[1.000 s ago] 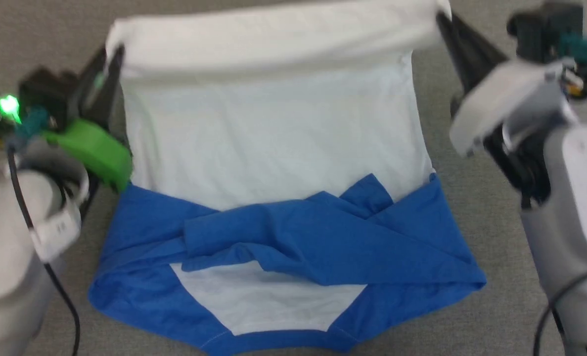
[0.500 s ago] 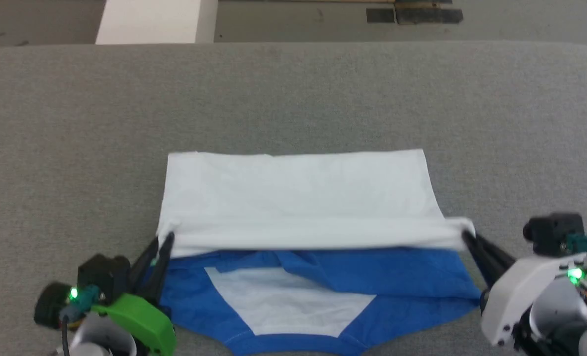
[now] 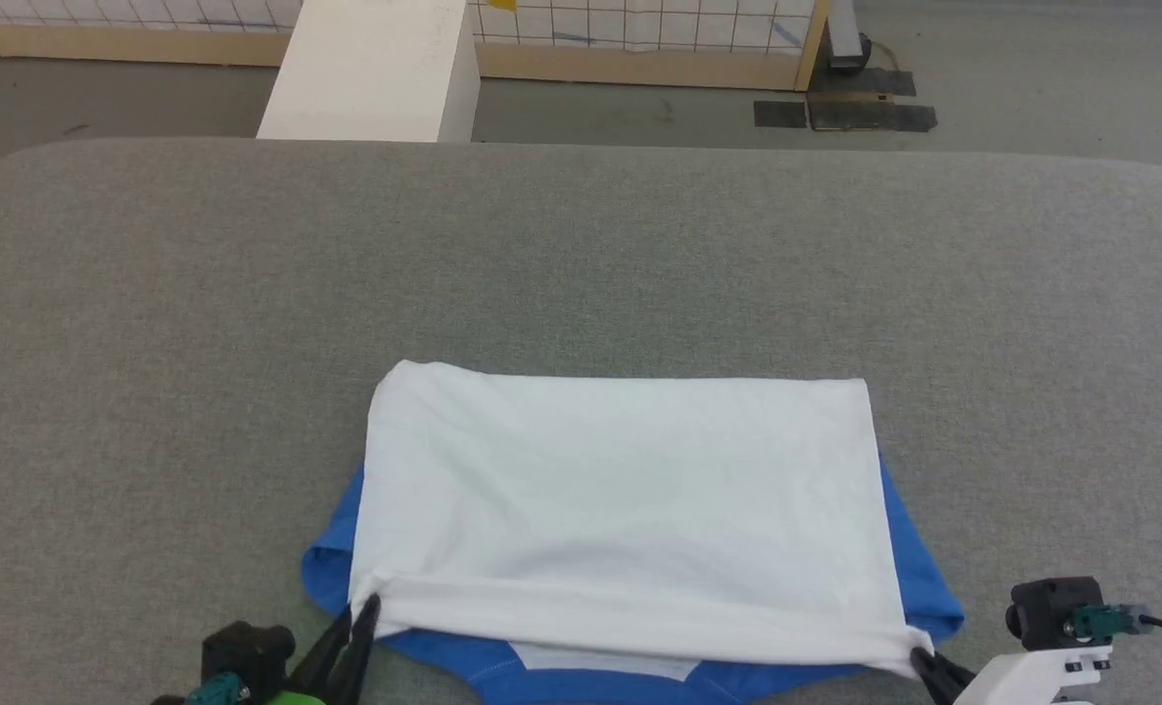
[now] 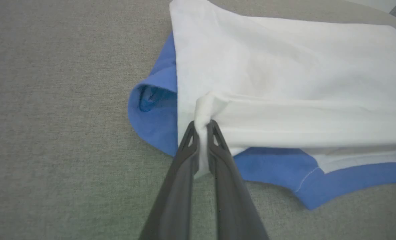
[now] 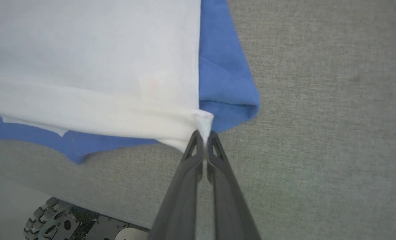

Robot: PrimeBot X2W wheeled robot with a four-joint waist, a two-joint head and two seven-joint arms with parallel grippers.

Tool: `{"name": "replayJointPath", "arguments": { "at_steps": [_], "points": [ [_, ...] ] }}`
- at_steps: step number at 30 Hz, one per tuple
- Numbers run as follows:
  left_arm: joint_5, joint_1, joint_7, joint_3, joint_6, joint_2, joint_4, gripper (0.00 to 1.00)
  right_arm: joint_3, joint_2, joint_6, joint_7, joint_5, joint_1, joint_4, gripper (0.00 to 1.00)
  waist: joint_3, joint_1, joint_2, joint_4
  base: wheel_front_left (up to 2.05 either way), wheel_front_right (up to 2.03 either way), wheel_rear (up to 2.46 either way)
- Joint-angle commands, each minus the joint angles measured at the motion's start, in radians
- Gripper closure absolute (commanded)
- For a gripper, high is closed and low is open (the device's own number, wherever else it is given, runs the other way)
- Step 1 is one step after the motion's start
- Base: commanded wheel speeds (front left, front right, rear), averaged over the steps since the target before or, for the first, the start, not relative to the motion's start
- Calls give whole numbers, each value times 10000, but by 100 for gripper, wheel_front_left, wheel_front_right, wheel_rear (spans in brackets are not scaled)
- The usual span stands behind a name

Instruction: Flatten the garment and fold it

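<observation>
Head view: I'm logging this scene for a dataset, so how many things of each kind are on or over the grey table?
T-shirt, white and blue: 1
Pincers: 2, the left pincer and the right pincer, each shut on a near corner of the white layer
Total: 3

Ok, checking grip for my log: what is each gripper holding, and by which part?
Both pinch the garment: left gripper its white near-left corner, right gripper its white near-right corner.
</observation>
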Motion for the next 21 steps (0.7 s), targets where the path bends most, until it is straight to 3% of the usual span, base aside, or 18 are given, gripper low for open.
{"name": "replayJointPath", "arguments": {
  "at_steps": [1,2,3,4,5,9,16,21],
  "points": [
    [-16,-42,-98,2,-105,-75,243,100,3,-21,-19,-145,76,78,217,100,-53,1,0,27,0,0,0],
    [-45,-96,-104,-64,-189,-166,446,78,62,-20,-19,-284,181,41,404,100,-79,1,0,28,0,0,0],
    [-52,-144,-106,-117,-253,-223,614,36,119,-19,-19,-379,245,14,556,92,-100,1,0,28,0,0,0],
    [-75,-203,-123,-146,-296,-303,810,0,182,-18,-19,-475,292,-1,728,65,-131,1,0,38,0,0,0],
    [-72,-249,-133,-174,-313,-357,946,0,227,-18,-19,-557,313,-13,832,0,-162,1,0,49,0,0,0],
    [-33,-396,-382,-62,-318,-535,1352,0,94,-16,-19,-1103,596,-13,1047,0,-331,1,0,161,0,0,0],
    [720,-409,-682,1166,352,-628,351,0,-876,-15,-19,-2474,1299,-168,463,0,-590,1,0,445,0,0,0],
    [1678,-634,-688,2104,507,-1067,-334,0,-1215,-15,-19,-3618,1505,-905,1004,0,-567,1,0,595,0,0,0]
  ]
}}
